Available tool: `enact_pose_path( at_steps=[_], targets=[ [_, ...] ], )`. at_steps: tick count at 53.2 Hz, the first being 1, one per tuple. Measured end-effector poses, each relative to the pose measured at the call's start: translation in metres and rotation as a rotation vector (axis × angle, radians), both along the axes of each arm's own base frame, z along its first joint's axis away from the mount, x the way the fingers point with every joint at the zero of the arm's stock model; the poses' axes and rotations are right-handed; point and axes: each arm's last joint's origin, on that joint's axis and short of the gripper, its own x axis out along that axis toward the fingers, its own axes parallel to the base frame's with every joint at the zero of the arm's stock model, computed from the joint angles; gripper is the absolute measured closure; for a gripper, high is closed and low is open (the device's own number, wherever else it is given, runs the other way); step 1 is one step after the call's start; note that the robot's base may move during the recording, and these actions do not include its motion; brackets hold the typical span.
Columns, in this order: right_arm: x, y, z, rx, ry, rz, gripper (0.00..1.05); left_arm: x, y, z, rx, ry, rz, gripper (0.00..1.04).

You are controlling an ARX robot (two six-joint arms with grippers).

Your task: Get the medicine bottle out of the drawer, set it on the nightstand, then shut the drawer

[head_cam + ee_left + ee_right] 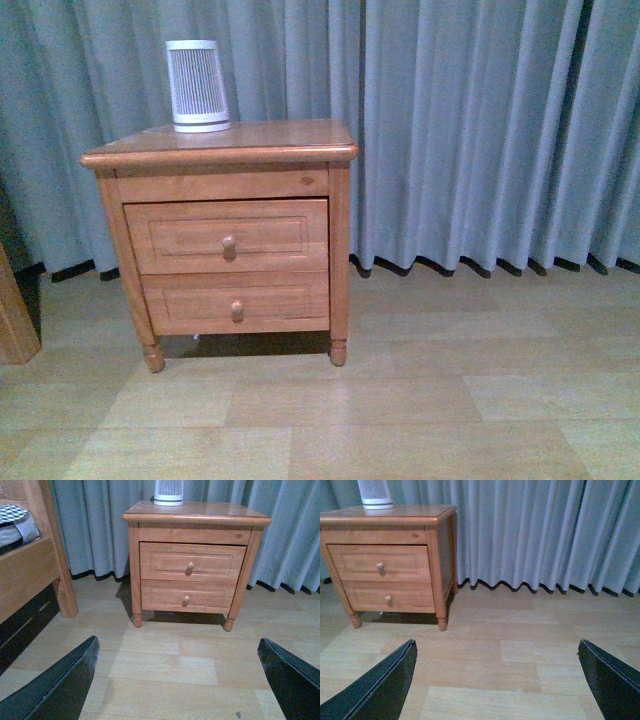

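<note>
The honey-brown nightstand (300,132) stands on the wood floor against the grey curtain; it also shows in the left wrist view (210,511) and the right wrist view (415,511). Its upper drawer (270,232) is shut, with a round knob (229,243); it shows in both wrist views too (220,560) (405,562). The medicine bottle is out of view. My left gripper (177,680) and right gripper (495,680) are open and empty, hanging over bare floor well short of the nightstand. Neither arm shows in the front view.
A white-and-grey ribbed device (197,85) stands on the nightstand's top at its back left. The shallower lower drawer (270,297) is shut. A wooden bed frame (30,570) stands left of the nightstand. Grey curtains (480,130) hang behind.
</note>
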Motion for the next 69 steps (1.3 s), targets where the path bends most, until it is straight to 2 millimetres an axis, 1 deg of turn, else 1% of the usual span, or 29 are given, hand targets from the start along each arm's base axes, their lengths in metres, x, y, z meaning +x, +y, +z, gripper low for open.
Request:
enact_pose_path(
  at_steps=[69],
  targets=[
    [0.0000, 0.0000, 0.0000, 0.000, 0.000, 0.000, 0.07, -0.0001, 0.0000, 0.0001, 0.000, -0.001, 0.000, 0.07]
  ],
)
